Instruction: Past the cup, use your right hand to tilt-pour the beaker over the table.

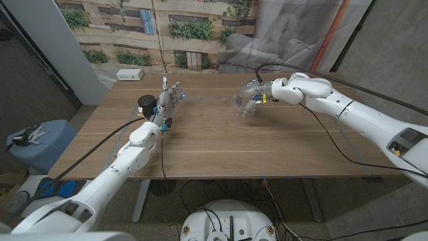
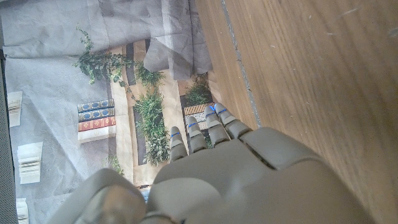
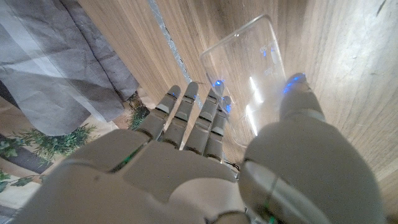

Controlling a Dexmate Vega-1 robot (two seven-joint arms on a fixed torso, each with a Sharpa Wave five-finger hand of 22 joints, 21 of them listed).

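- A long wooden table (image 1: 221,144) with a pale grain spans the room, a crumpled grey cloth backdrop (image 1: 287,33) and a printed wall of planks and greenery (image 1: 167,27) hanging behind it.
- The robot's right hand (image 1: 257,92) reaches in over the far half of the table and holds the clear glass beaker (image 1: 245,106); in the right wrist view the fingers (image 3: 196,118) wrap one side of the glass and the thumb presses the opposite wall.
- The beaker (image 3: 245,74) appears tipped over the bare wood, its rim pointing away from the palm. I cannot tell whether anything is inside it.
- The robot's left hand (image 1: 168,100) stands on its edge near the table's far left, fingers straight and close together, holding nothing; the left wrist view shows its palm side above the wood.
- A small dark cylindrical cup (image 1: 146,104) sits just beside the left hand, well apart from the beaker.
- A small white box (image 1: 130,74) lies at the far left corner.
- To pour well, the wrist should probably roll slowly, the grip staying firm on the slick glass and the mouth kept over open wood beyond the cup.
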